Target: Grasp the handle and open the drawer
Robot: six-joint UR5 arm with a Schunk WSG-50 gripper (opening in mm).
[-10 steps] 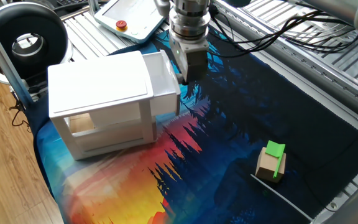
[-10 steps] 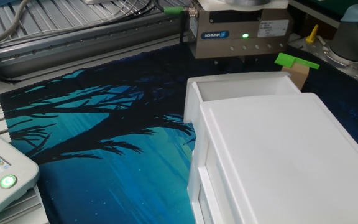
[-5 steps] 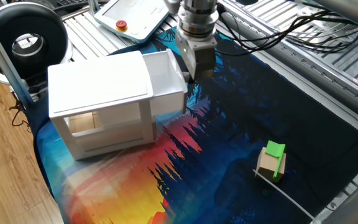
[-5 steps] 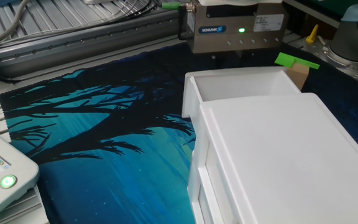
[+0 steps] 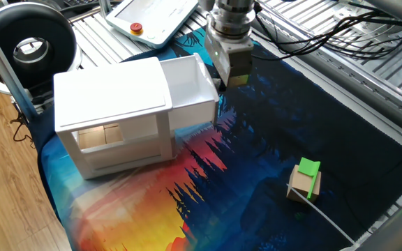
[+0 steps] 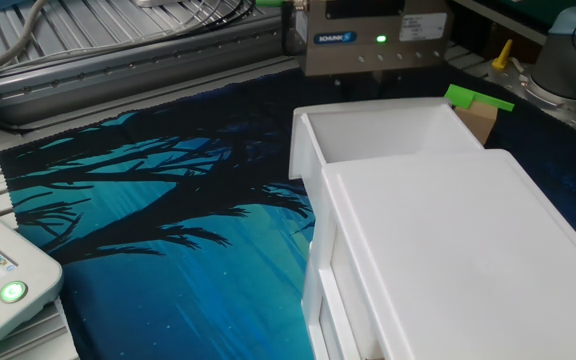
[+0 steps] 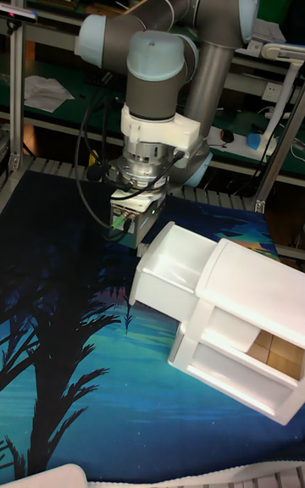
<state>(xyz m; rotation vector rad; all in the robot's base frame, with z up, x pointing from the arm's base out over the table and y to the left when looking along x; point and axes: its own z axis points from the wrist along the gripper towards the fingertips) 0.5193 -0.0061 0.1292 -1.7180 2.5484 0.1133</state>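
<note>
The white cabinet (image 5: 110,104) lies on the printed cloth, and its drawer (image 5: 190,87) sticks out of it towards the arm. The empty inside of the drawer (image 6: 378,135) faces up. My gripper (image 5: 221,83) stands right against the drawer front, its fingers closed where the handle sits. The handle itself is hidden between the fingers in every view. In the tall fixed view the gripper (image 7: 137,232) hangs at the left end of the drawer (image 7: 174,272). In the other fixed view only the gripper's body shows, behind the drawer's far wall.
A wooden block with a green top (image 5: 305,180) stands on the cloth to the right, also seen as the green-topped block (image 6: 475,103). A light-brown wooden surface shows through the cabinet's upper opening. A teach pendant (image 5: 152,17) and a black round device (image 5: 30,45) lie beyond the cloth.
My gripper has moved away from the cabinet, and the drawer has slid further out with it. The cabinet has stayed in place.
</note>
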